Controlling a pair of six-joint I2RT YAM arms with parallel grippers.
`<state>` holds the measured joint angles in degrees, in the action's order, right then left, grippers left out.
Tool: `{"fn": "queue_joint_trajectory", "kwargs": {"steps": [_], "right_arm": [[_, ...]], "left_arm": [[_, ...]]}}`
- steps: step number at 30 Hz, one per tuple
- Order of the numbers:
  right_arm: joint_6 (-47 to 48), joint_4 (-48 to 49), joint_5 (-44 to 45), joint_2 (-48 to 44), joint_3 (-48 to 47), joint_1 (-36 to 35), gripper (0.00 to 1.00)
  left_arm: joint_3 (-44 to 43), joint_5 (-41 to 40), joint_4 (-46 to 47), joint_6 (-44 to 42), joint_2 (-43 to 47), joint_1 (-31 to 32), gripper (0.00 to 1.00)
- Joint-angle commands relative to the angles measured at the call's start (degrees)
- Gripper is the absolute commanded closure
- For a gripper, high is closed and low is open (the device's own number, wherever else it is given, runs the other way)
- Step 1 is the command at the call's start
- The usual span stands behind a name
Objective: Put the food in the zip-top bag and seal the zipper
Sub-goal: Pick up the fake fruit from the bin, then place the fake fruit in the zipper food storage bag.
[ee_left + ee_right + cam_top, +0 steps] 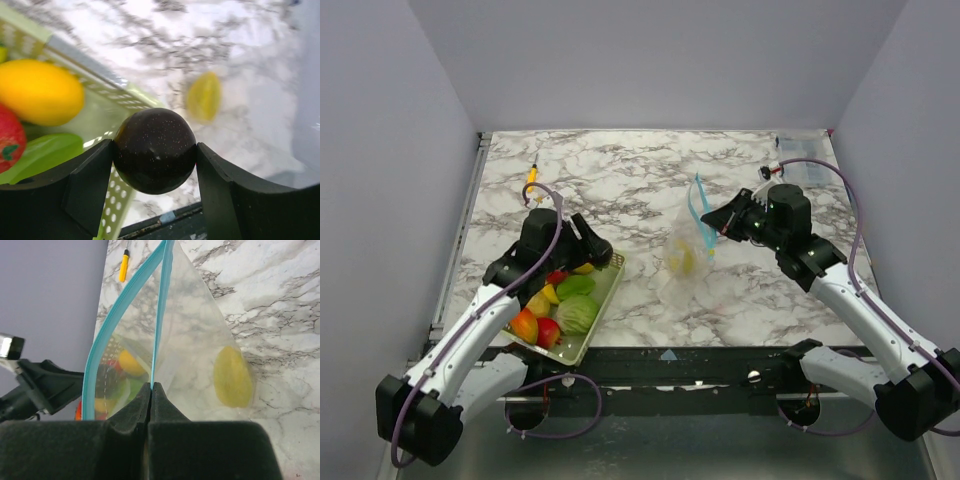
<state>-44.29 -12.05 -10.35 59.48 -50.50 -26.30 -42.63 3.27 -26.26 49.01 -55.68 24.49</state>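
My left gripper [592,250] is shut on a dark, glossy round toy fruit [155,150] and holds it over the right rim of the pale green mesh basket [603,295]. The basket holds more food: a yellow fruit [40,92], a red one [7,137], a green leaf piece [45,150] and a green round one [577,314]. My right gripper [151,386] is shut on the zipper [120,315] and holds the zip-top bag [685,262] up with its mouth open towards the basket. One yellow food piece [232,376] lies inside the bag.
A small yellow-handled tool [531,178] lies at the back left of the marble table. A clear object [803,166] sits at the back right corner. Grey walls enclose the table on three sides.
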Motion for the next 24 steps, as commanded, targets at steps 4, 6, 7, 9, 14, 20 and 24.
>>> {"fn": "queue_joint_trajectory", "kwargs": {"steps": [4, 6, 7, 9, 14, 20, 24], "right_arm": [[1.0, 0.1, 0.0, 0.4, -0.9, -0.4, 0.99], [1.0, -0.3, -0.5, 0.8, -1.9, -0.5, 0.99], [1.0, -0.1, -1.0, 1.0, -2.1, -0.5, 0.99], [0.9, 0.5, -1.9, 1.2, -2.4, -0.5, 0.99], [-1.0, 2.4, -3.4, 2.2, -2.1, -1.3, 0.99], [-1.3, 2.8, -3.0, 3.8, -2.3, -2.7, 1.00], [-0.9, 2.2, -2.3, 3.5, -2.6, -3.0, 0.99]], "left_arm": [[-2.3, 24.4, 19.9, -4.8, 8.3, 0.3, 0.53], [-4.7, 30.2, 24.6, -2.6, 6.3, 0.6, 0.54], [-6.5, 32.6, 25.9, -1.6, 4.8, 1.0, 0.55], [-10.5, 35.0, 28.4, -1.2, 1.9, 2.8, 0.55], [-19.8, 34.8, 29.2, -2.0, -3.5, 6.7, 0.55], [-28.2, 34.8, 29.5, -3.1, -11.2, 10.7, 0.55], [-32.4, 35.3, 28.9, -3.8, -17.0, 11.7, 0.57]]}}
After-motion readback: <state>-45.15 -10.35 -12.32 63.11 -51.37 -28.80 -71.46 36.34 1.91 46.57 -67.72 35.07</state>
